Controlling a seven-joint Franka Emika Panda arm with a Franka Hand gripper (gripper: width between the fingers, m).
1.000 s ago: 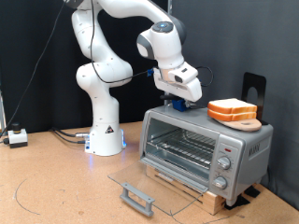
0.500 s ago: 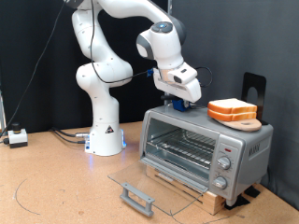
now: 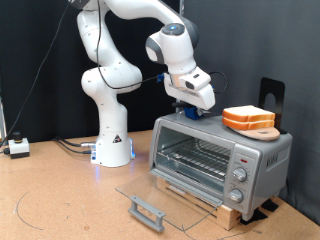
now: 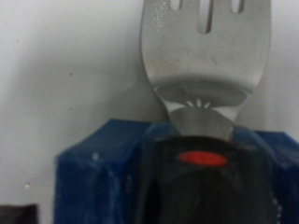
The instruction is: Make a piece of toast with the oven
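While the oven (image 3: 218,160) stands with its door down, your piece of toast (image 3: 248,117) waits on its top's right end; gripper (image 3: 190,108) at the left end, fingers partly open.

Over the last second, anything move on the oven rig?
Nothing visibly changed. The gripper hangs over the oven top with its blue fingers around the spatula's handle, the oven door lies open, and the piece of toast sits on its board on top.
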